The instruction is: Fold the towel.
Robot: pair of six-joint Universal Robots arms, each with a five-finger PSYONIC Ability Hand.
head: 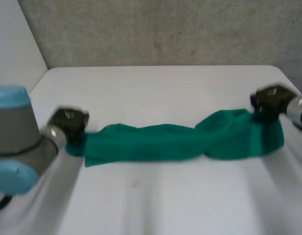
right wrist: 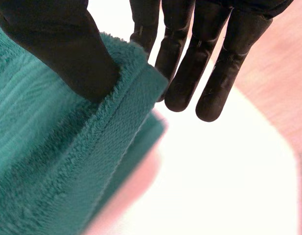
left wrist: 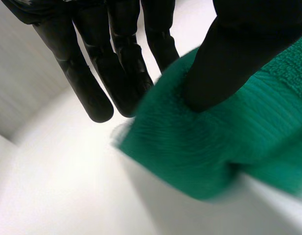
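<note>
towel bunched lengthwise, long axis side to side

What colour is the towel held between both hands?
Solid green terry towel, no printed pattern; shows best in the right wrist view.

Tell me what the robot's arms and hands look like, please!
The left arm is a fat grey tube with light-blue caps. The right arm is grey too. The left hand and the right hand are black all over, with long smooth fingers, rounded at the tips, and a thicker thumb.
</note>
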